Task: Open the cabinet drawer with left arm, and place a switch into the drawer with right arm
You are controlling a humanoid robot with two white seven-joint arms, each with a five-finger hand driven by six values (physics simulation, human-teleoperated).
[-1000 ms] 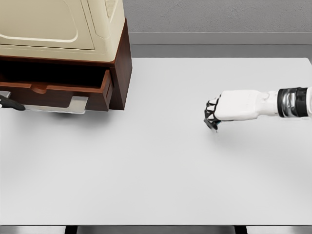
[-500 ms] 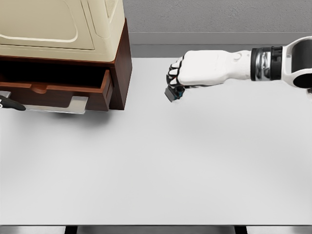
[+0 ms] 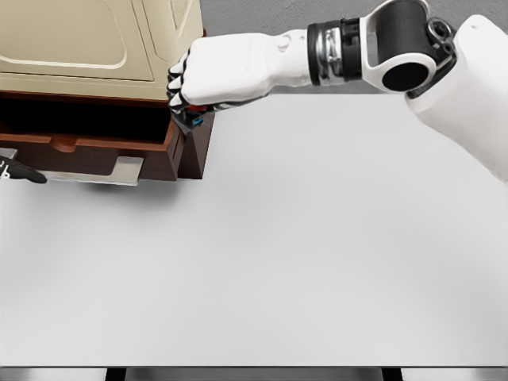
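1. white table [image 3: 262, 262] fills the view, grey wall behind at 12 o'clock.
2. left hand [image 3: 20, 172] barely shows at 9 o'clock by the edge; cannot tell how it is set.
3. cabinet [image 3: 95, 48] sits at 10 o'clock, its drawer [image 3: 91, 147] pulled out, dark inside.
4. right hand [image 3: 184, 95] is curled tight round the switch [image 3: 194, 121], a small dark block with a teal fleck, held over the drawer's right end, at about 11 o'clock.
5. risk: the switch hangs above the drawer's side wall and cabinet corner, so a release here could bounce it onto the table; knuckles may also clip the cream top.
6. no readable writing or brand anywhere.
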